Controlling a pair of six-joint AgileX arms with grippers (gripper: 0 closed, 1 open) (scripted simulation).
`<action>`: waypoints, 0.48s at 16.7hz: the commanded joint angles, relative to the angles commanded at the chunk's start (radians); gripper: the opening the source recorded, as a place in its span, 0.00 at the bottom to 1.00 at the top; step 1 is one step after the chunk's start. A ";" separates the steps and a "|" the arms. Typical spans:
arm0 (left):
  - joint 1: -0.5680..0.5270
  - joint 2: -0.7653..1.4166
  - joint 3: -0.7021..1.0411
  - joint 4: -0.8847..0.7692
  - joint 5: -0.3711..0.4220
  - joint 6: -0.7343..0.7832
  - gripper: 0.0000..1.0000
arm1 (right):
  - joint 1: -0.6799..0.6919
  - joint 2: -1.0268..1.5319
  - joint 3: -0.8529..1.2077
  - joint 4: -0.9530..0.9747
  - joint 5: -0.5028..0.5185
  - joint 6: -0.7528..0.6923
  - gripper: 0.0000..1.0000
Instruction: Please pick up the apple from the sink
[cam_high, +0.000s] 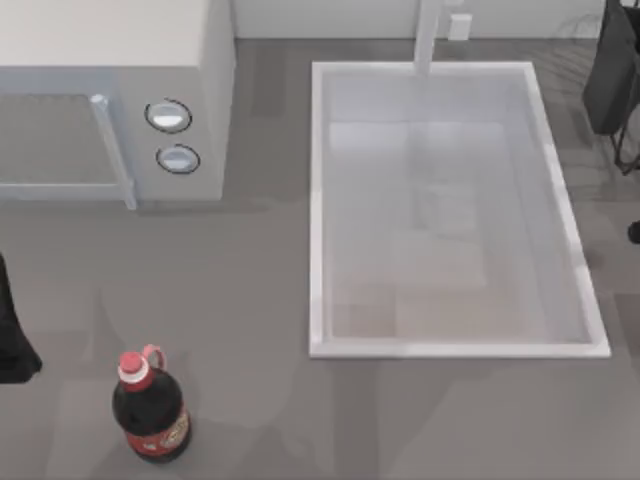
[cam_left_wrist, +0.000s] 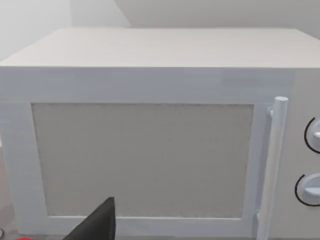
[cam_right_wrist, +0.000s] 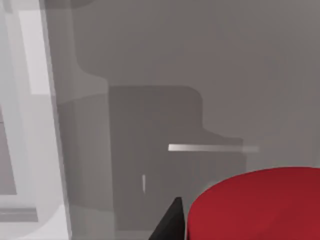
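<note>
Right finger (cam_right_wrist: 170, 222): dark tip just beside apple (cam_right_wrist: 260, 205) in right wrist view; apple looks gripped, other finger hidden behind it. Apple red, smooth, over grey table (cam_right_wrist: 225, 75), sink rim (cam_right_wrist: 35, 75) off to side. Right arm (cam_high: 612, 70) at 3 o'clock in top view, beyond sink (cam_high: 320, 200) right edge.

Left finger (cam_left_wrist: 97, 222): one dark tip visible, facing microwave (cam_left_wrist: 150, 150) door; grip state cannot tell. Left arm (cam_high: 12, 335) at 9 o'clock, table edge.

Bottle (cam_high: 150, 410) upright at 7 o'clock, well apart from sink.
</note>
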 joint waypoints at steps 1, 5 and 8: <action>0.000 0.000 0.000 0.000 0.000 0.000 1.00 | 0.000 0.000 0.000 0.000 0.000 0.000 0.75; 0.000 0.000 0.000 0.000 0.000 0.000 1.00 | 0.000 0.000 0.000 0.000 0.000 0.000 1.00; 0.000 0.000 0.000 0.000 0.000 0.000 1.00 | 0.000 0.000 0.000 0.000 0.000 0.000 1.00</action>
